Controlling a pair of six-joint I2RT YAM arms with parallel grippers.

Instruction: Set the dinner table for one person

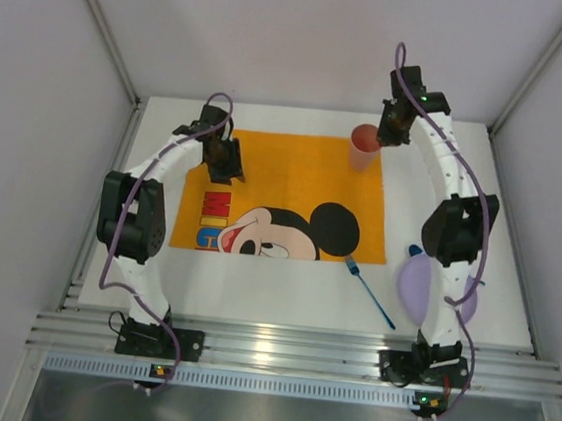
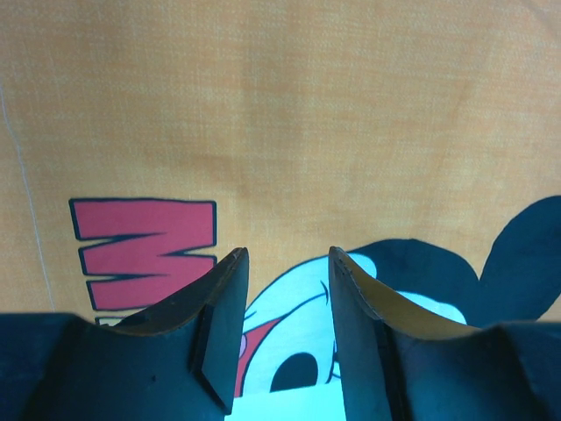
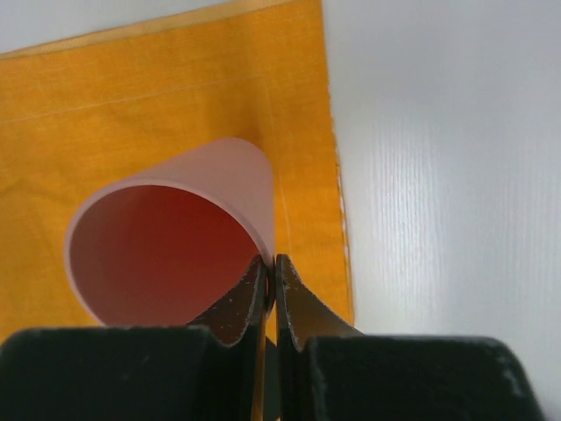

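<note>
The dinner table [image 1: 252, 290] is a large, plain white top that fills the middle of the overhead view, walled in on the left, right and far sides. A ridged silver rail [image 1: 286, 350] runs along its near edge, where both arm bases are bolted.

An orange placemat [image 1: 295, 172] printed with a cartoon mouse lies flat in the centre of the table, the mouse's face towards its near edge. A pink cup [image 1: 364, 147] is at the far right corner of the placemat, its mouth facing up. The right gripper [image 1: 395, 132] reaches it from the right. In the right wrist view this gripper [image 3: 270, 267] is clamped tight on the thin rim of the cup [image 3: 175, 254], one finger inside the wall and one outside. The pictures do not show whether the cup's base rests on the cloth.

The left gripper [image 1: 224, 159] hangs over the far left part of the placemat. Its wrist camera shows the left gripper [image 2: 287, 263] with its jaws parted and nothing between them, the red lettering and the mouse print below.

In front of the placemat's near right corner lies a blue fork [image 1: 371, 293], set at a slant. Further right, a lilac plate [image 1: 416, 285] is partly hidden under the right arm.
</note>
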